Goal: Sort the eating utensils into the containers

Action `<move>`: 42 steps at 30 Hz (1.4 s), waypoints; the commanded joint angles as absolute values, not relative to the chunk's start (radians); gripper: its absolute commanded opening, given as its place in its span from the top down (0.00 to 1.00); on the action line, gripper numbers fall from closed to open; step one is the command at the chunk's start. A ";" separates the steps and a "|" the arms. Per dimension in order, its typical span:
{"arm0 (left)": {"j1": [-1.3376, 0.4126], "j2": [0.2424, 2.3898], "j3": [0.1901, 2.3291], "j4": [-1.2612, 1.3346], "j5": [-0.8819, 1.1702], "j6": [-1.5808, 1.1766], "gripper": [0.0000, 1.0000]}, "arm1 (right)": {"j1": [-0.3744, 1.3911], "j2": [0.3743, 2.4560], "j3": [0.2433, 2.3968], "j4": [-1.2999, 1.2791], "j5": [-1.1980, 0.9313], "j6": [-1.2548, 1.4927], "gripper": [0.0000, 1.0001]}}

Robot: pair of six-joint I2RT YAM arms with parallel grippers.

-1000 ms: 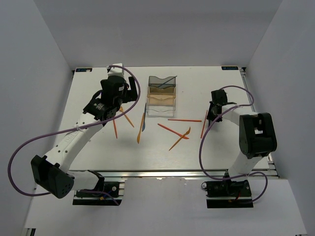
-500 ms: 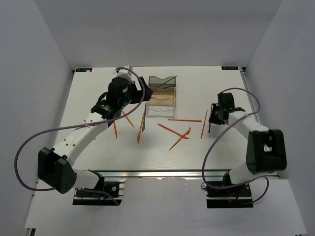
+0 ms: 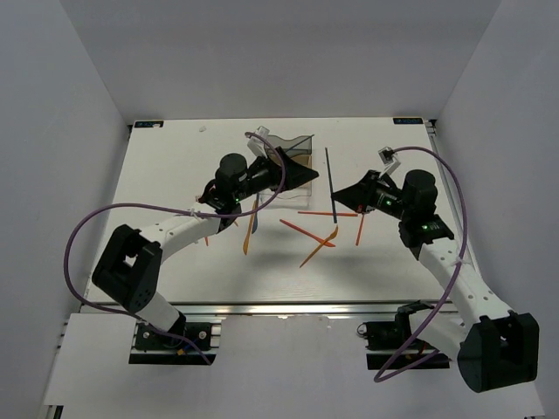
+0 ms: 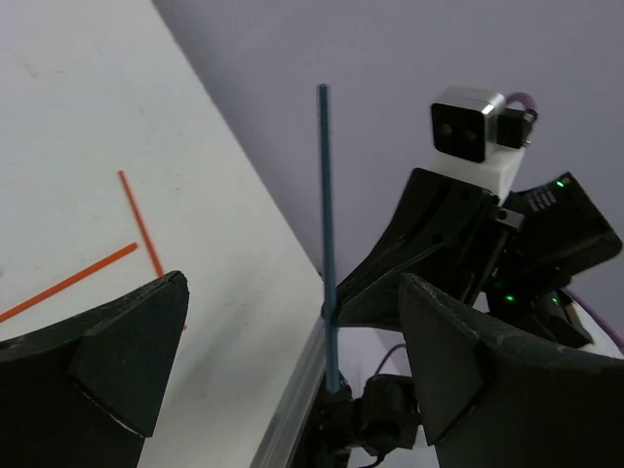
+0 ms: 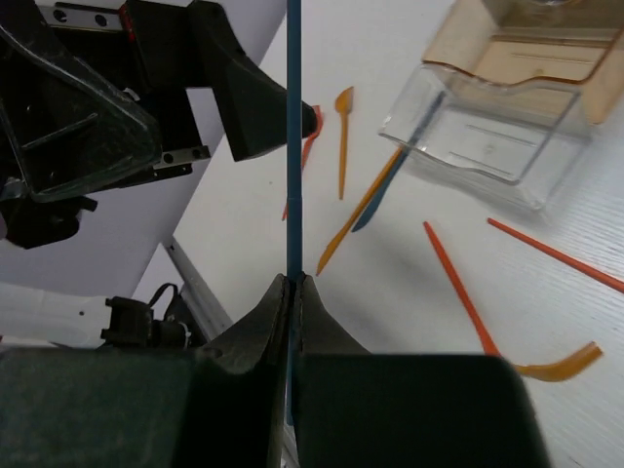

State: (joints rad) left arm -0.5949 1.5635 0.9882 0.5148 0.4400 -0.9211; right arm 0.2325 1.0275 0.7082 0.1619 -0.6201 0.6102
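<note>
A dark blue stick (image 5: pixel 293 136) runs up between the right arm's black fingers (image 5: pixel 249 336). Behind the clear bin (image 5: pixel 487 136) sit an amber bin (image 5: pixel 526 49) and a smoky grey bin (image 3: pixel 301 141). Near the clear bin, a red stick (image 3: pixel 306 233), an orange spoon (image 3: pixel 320 247) and a blue utensil (image 5: pixel 375 205) lie on the white counter (image 3: pixel 166 166). Purple cables (image 3: pixel 72 257) trail from the white-and-black arms.

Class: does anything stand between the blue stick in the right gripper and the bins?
Yes: the open left gripper hangs over the bins, facing the blue stick that the right gripper holds.
</note>
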 commanded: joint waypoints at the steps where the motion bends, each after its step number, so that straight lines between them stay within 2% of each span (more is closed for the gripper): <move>1: -0.620 1.545 1.011 0.658 0.526 -0.960 0.03 | 0.281 1.023 0.748 0.258 -0.701 0.678 1.00; 5: -0.637 1.552 1.026 0.637 0.534 -0.936 0.09 | 0.325 1.052 0.776 0.258 -0.683 0.687 1.00; 10: -0.638 1.577 1.028 0.629 0.538 -0.927 0.25 | 0.403 1.100 0.818 0.261 -0.654 0.684 1.00; 12: -0.637 1.586 1.042 0.618 0.549 -0.925 0.45 | 0.414 1.109 0.827 0.255 -0.640 0.683 1.00; 13: -0.637 1.588 1.048 0.597 0.549 -0.911 0.72 | 0.414 1.115 0.831 0.249 -0.614 0.683 1.00; 15: -0.637 1.585 1.077 0.549 0.543 -0.882 0.94 | 0.414 1.118 0.838 0.229 -0.577 0.677 1.00; 16: -0.637 1.580 1.094 0.450 0.531 -0.817 1.00 | 0.411 1.120 0.845 0.192 -0.534 0.669 0.90; 17: -0.637 1.569 1.117 0.387 0.514 -0.764 1.00 | 0.410 1.115 0.850 0.163 -0.508 0.648 0.67; 19: -0.635 1.565 1.221 0.126 0.415 -0.542 1.00 | 0.370 1.074 0.842 0.080 -0.418 0.632 0.11; 20: -0.635 1.575 1.267 0.041 0.334 -0.449 1.00 | 0.350 1.051 0.832 0.049 -0.382 0.624 0.11; 21: -0.635 1.591 1.354 -0.041 0.154 -0.366 1.00 | 0.328 1.022 0.825 0.014 -0.333 0.608 0.11; 23: -0.635 1.671 1.479 -0.179 -0.077 -0.032 1.00 | 0.287 0.924 0.812 -0.126 -0.131 0.572 0.11; 24: -0.634 1.740 1.518 -0.179 -0.118 0.059 1.00 | 0.282 0.907 0.805 -0.141 -0.111 0.540 0.11; 25: -0.629 1.805 1.593 -0.113 -0.185 0.265 1.00 | 0.282 0.878 0.801 -0.168 -0.113 0.510 0.11; 26: -0.626 1.892 1.648 -0.044 -0.149 0.476 1.00 | 0.282 0.871 0.811 -0.208 -0.124 0.468 0.11; 28: -0.620 2.026 1.733 0.088 -0.164 0.727 1.00 | 0.281 0.838 0.789 -0.250 -0.158 0.439 0.11; 29: -0.606 2.099 1.843 0.080 -0.150 0.765 1.00 | 0.279 0.812 0.757 -0.249 -0.184 0.436 0.11; 33: -0.588 2.233 1.960 0.155 -0.065 0.815 1.00 | 0.281 0.746 0.684 -0.248 -0.253 0.445 0.11; 36: -0.562 2.334 1.997 0.256 -0.014 0.766 1.00 | 0.281 0.756 0.725 -0.282 -0.244 0.411 0.11; 42: -0.545 2.401 2.039 0.239 0.052 0.689 1.00 | 0.281 0.773 0.703 -0.244 -0.255 0.414 0.11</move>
